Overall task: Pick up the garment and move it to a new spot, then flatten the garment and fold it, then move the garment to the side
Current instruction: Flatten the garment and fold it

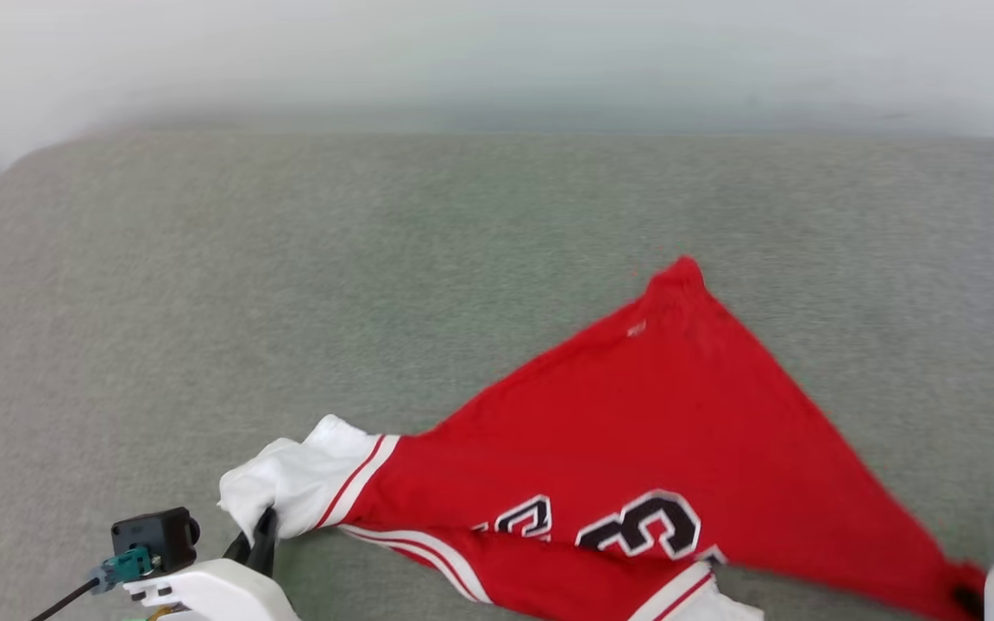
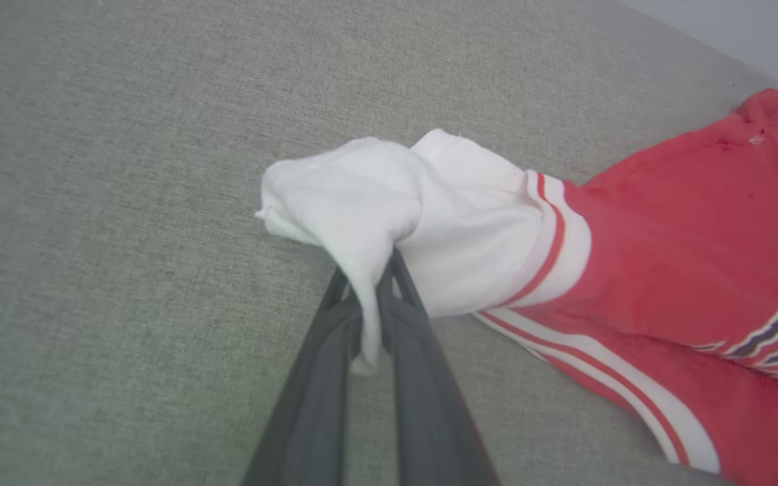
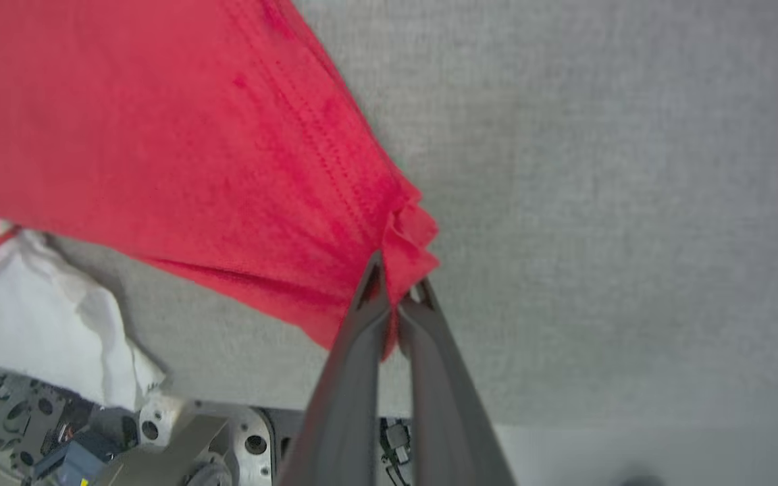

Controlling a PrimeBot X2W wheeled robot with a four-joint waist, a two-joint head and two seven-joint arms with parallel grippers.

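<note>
Two grippers pinch the red jersey T-shirt [image 1: 661, 414] at opposite ends over a grey-green fabric surface [image 1: 290, 259]. The left gripper [image 2: 372, 273] has its fingers pressed together on the bunched white sleeve [image 2: 389, 196], whose cloth spills over and past its fingertips. The right gripper [image 3: 396, 290] is clamped on a puckered red hem corner [image 3: 409, 233], with the red body stretching away to the left of its fingers in the right wrist view. The shirt spreads between them, and its black numeral print [image 1: 639, 522] lies on the side nearest the robot.
</note>
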